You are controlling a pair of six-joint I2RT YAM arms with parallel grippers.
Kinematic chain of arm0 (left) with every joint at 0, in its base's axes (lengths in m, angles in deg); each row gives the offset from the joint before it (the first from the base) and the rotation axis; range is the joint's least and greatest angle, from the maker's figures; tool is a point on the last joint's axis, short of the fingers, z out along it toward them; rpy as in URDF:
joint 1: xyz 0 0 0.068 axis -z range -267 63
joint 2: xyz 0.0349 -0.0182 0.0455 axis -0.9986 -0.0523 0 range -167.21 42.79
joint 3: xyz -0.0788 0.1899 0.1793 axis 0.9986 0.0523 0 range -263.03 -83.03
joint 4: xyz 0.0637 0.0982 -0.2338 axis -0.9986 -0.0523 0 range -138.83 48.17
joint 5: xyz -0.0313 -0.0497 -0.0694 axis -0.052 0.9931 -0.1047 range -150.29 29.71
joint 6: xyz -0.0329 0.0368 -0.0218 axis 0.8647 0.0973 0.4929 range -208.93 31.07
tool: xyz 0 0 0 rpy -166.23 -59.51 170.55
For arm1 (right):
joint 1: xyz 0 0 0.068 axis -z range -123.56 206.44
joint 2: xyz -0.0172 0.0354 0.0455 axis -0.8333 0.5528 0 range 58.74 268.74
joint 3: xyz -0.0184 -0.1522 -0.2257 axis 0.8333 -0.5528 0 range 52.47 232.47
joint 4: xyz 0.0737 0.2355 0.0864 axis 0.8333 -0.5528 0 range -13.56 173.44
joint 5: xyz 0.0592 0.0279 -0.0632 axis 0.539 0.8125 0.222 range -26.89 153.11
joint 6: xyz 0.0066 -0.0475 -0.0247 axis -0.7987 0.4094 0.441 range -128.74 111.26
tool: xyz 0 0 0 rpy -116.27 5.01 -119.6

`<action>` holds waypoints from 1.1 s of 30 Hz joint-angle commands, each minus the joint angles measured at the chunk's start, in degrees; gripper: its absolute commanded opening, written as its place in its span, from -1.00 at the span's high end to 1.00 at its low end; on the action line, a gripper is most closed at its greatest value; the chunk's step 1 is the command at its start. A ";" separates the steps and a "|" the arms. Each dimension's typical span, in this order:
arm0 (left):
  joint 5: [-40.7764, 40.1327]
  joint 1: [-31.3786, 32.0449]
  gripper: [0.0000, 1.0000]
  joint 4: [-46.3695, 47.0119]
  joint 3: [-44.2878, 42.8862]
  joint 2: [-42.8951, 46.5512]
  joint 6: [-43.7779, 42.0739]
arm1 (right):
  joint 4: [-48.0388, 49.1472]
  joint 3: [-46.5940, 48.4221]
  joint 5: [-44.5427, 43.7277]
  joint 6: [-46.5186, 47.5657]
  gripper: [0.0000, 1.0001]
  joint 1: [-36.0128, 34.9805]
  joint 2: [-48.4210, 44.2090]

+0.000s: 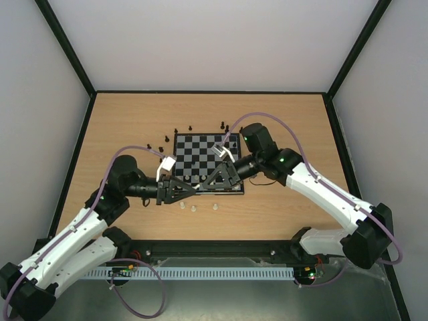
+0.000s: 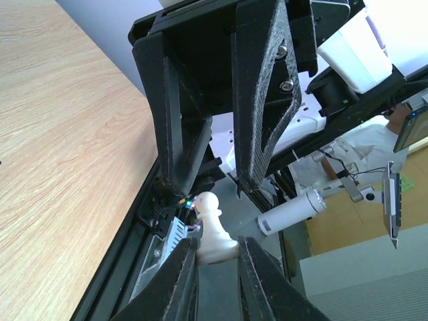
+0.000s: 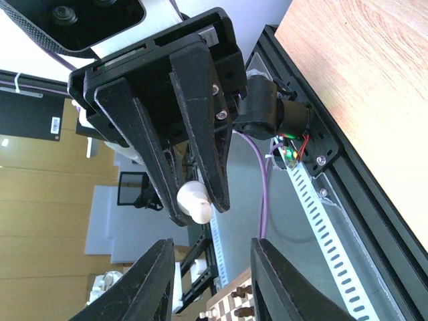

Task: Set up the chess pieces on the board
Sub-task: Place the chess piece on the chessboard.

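Note:
The board (image 1: pixel 200 150) lies mid-table. My left gripper (image 1: pixel 192 189) hovers over its near edge, shut on the base of a cream-white pawn (image 2: pixel 212 227) that points outward; the pawn also shows in the right wrist view (image 3: pixel 194 200). My right gripper (image 1: pixel 208 185) faces the left one tip to tip, open and empty, its jaws spread wide (image 3: pixel 210 244) just short of the pawn. Black chess pieces (image 1: pixel 191 127) stand on the table beyond the board's far and left edges. Three white pieces (image 1: pixel 194 208) sit on the table in front of the board.
The wooden tabletop (image 1: pixel 294 134) is bordered by a black frame, with white walls on three sides. The table's near rail (image 1: pixel 214 247) lies in front of the white pieces, with the arm bases well off to each side.

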 commanded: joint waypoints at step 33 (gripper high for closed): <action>-3.01 4.58 0.67 5.62 2.49 -2.17 1.57 | 0.57 1.24 1.08 -0.49 0.69 -4.07 1.19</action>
